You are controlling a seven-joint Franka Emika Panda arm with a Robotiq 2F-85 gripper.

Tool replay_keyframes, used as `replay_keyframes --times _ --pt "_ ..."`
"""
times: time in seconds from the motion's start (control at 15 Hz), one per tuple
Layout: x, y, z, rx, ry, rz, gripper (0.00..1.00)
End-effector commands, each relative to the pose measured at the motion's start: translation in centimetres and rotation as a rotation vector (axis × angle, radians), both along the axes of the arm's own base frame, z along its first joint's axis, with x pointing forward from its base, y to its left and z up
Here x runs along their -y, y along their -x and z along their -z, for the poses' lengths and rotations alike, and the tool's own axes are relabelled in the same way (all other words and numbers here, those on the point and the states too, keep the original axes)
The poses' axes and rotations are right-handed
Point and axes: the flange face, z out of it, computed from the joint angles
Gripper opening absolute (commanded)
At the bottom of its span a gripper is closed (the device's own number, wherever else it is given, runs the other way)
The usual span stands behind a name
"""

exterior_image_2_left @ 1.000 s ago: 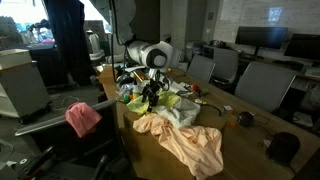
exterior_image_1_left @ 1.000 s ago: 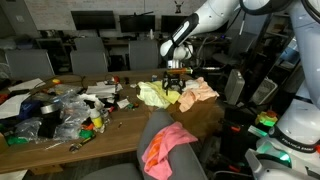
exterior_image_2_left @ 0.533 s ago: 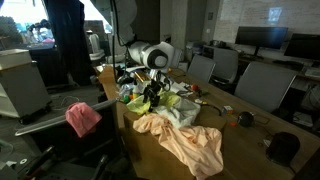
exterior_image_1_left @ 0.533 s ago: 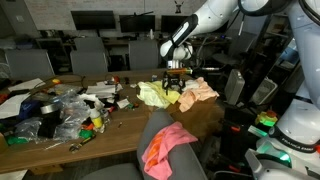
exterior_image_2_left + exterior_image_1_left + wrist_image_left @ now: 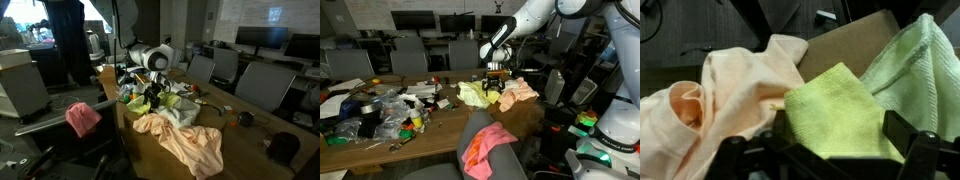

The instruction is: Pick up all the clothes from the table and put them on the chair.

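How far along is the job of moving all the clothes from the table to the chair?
Done: the pink garment lies on the chair. In hand: nothing is gripped; the open fingers hang over the yellow-green cloth. Left: that cloth, the peach cloth and a pale green towel lie on the table.

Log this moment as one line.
gripper: open, over yellow-green fabric cloth | peach-orange fabric garment: beside it on brown wooden table | pink garment: on grey upholstered chair | phase: pre-grasp
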Motion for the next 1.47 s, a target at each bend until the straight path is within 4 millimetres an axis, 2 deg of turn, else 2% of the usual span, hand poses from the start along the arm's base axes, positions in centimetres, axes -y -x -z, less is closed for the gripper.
replay_keyframes --times 0.0,0.53,0.67,1.0,1.2,1.4 --pt "0.5 -0.9 -0.1 0.013 0.013 -0.007 0.73" --pt "0.2 -0.6 -0.8 0.014 0.014 -0.009 0.11" --pt "0.1 -0.4 -1.3 0.017 0.012 -0.008 0.0" --pt "-0.2 0.1 -3.8 0.043 -0.003 -0.018 0.02" --pt "-0.5 1.0 -7.5 0.086 -0.014 -0.03 0.02" --pt "-0.8 2.5 -13.0 0.156 -0.007 -0.055 0.02"
